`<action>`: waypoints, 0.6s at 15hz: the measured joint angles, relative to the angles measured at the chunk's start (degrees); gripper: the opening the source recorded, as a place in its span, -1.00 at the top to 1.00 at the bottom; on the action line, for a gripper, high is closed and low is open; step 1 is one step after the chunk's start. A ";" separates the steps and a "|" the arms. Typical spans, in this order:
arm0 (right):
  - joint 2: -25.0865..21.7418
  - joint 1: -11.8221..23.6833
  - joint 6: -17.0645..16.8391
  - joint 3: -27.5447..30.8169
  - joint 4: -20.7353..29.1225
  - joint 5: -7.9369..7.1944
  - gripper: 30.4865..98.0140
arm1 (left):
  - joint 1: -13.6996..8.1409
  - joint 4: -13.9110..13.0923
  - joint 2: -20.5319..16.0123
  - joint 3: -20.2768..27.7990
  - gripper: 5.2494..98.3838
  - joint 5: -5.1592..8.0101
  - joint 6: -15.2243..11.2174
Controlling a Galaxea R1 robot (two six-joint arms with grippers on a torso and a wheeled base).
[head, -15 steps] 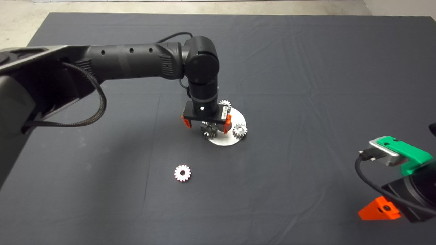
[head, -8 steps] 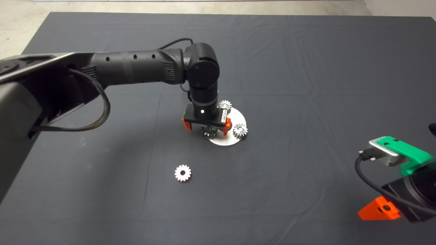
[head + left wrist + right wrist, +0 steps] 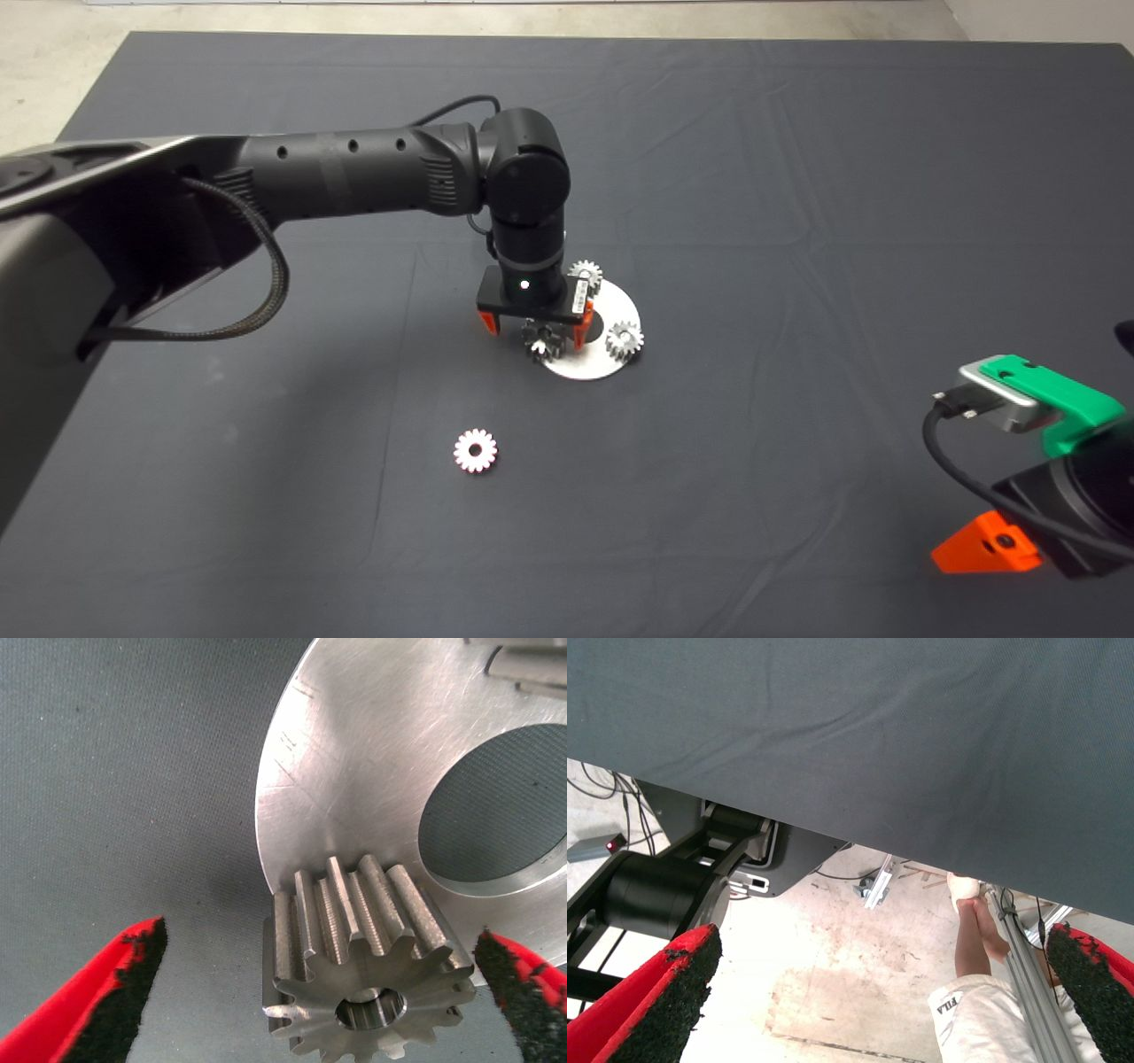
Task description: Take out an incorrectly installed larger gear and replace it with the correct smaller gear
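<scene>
Left gripper (image 3: 534,335) spread wide around darker grey shiny steel larger gear (image 3: 361,970) mid-frame, not touching; right gripper (image 3: 886,1010) parked lower right, also spread.

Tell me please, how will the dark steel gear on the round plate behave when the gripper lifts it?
The larger gear looks thick, solid steel, so probably rigid and heavy for its size. Its shiny teeth may slip against the pads. The left gripper straddles it, open. It sits flat on the plate, so tipping seems unlikely.

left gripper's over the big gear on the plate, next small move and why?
Probably close the left gripper on the larger gear: its fingers stand open on either side, not touching. The gear sits at the round plate's edge.
</scene>
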 measured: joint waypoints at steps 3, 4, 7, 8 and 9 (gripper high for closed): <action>0.00 0.00 0.00 0.00 0.00 -0.02 -0.97 | 0.00 0.02 0.00 0.00 -0.70 0.02 0.78; 0.00 0.01 0.00 0.00 0.00 -0.02 -0.97 | 0.00 0.02 0.00 0.00 -0.70 0.00 0.81; 0.00 0.00 0.00 0.00 0.00 -0.02 -0.97 | 0.00 0.02 0.00 0.00 -0.60 0.00 0.94; -0.02 0.01 0.00 0.00 0.00 -0.02 -0.97 | 0.00 0.00 0.00 0.00 -0.60 0.00 0.95; -0.02 0.00 0.00 0.00 0.00 -0.02 -0.97 | 0.00 0.00 0.00 0.00 -0.53 0.00 0.98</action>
